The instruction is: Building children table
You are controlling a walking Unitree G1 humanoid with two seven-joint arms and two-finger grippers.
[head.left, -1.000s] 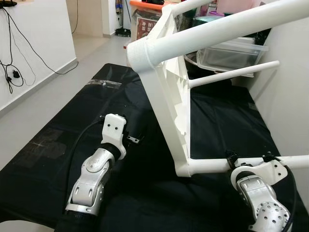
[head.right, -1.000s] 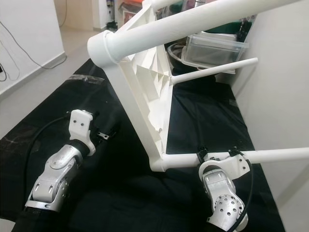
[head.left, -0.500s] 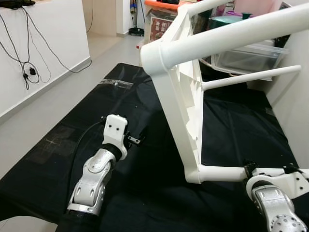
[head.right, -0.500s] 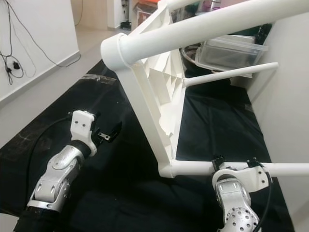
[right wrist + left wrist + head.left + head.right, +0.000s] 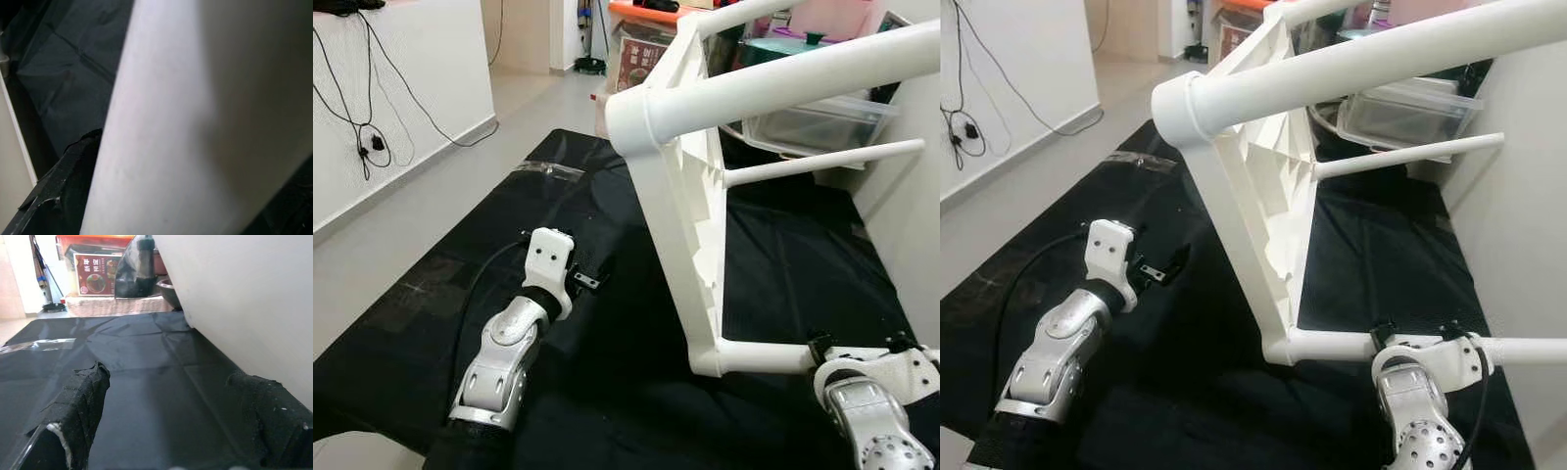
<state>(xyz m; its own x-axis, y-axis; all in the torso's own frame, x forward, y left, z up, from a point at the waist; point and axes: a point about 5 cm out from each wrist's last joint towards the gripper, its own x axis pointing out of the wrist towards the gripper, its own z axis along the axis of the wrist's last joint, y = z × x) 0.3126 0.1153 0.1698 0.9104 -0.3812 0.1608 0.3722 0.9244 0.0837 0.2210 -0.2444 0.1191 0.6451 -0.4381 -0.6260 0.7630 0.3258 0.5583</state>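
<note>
A white children's table (image 5: pixel 690 235) stands on its edge on a black cloth, its ribbed underside facing right. One thick leg (image 5: pixel 773 83) juts toward me at the top, and a thinner one (image 5: pixel 822 162) points right behind it. My right gripper (image 5: pixel 1425 338) is shut on the lowest leg (image 5: pixel 759 357), just above the cloth; that white leg (image 5: pixel 171 122) lies between the fingers (image 5: pixel 63 176) in the right wrist view. My left gripper (image 5: pixel 592 281) is open and low over the cloth, left of the tabletop. Nothing is between its fingers (image 5: pixel 83 396), and the white panel (image 5: pixel 244 298) is close beside it.
The black cloth (image 5: pixel 460 255) covers a table top under both arms. A white wall with hanging cables (image 5: pixel 362 117) runs along the left, and another wall (image 5: pixel 915 215) closes the right. A clear plastic bin (image 5: pixel 813 117) and a red box (image 5: pixel 641 59) stand beyond the table.
The whole view has shifted over the last second, so the camera moved. The right gripper has kept its hold on the lower leg. The left gripper has stayed open beside the tabletop.
</note>
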